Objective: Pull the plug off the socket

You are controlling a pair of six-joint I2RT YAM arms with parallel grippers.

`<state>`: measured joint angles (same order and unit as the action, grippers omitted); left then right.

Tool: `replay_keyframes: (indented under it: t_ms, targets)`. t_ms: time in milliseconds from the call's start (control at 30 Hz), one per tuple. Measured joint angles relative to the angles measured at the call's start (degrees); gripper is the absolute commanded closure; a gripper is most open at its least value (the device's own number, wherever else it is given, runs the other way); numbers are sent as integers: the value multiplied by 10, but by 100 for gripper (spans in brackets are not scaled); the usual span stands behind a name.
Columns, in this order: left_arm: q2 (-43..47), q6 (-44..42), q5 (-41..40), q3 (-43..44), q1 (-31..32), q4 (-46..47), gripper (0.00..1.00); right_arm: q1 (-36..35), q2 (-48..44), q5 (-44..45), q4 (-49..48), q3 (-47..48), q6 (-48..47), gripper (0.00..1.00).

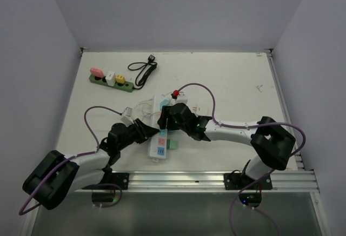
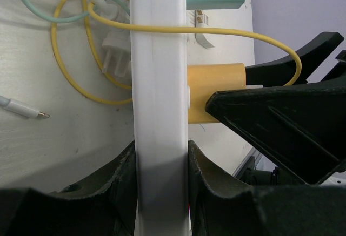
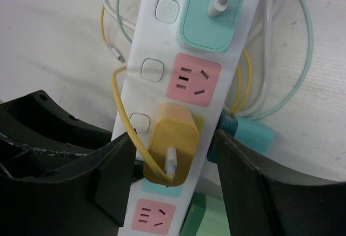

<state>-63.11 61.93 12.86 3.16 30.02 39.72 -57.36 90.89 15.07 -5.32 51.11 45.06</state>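
Observation:
A white power strip (image 1: 158, 147) lies on the table between my arms. A yellow plug (image 3: 173, 149) with a yellow cable sits in one of its sockets. My left gripper (image 1: 148, 129) is shut on the strip's body; in the left wrist view its fingers (image 2: 121, 176) press both sides of the strip (image 2: 159, 85). There the yellow plug (image 2: 216, 93) sticks out sideways. My right gripper (image 3: 173, 163) is open and straddles the yellow plug and the strip (image 3: 244, 47), its fingers apart from the plug. In the top view my right gripper (image 1: 168, 118) hides the plug.
A teal adapter (image 3: 213, 14) is plugged in farther along the strip. Yellow, teal and white cables (image 3: 281, 85) loop beside it. A green power strip (image 1: 111, 80) with several plugs and a black cable (image 1: 141, 71) lie at the back left. A green object (image 1: 172, 144) lies beside the white strip.

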Motion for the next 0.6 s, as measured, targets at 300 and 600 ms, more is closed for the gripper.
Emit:
replay_keyframes:
  t_ms: [300,600]
  targets:
    - [-2,0,0,0,0,0,100,-5,17,5,17,21,29,81]
    - [-3,5,-6,0,6,-3,100,-7,17,9,49,36,51,100]
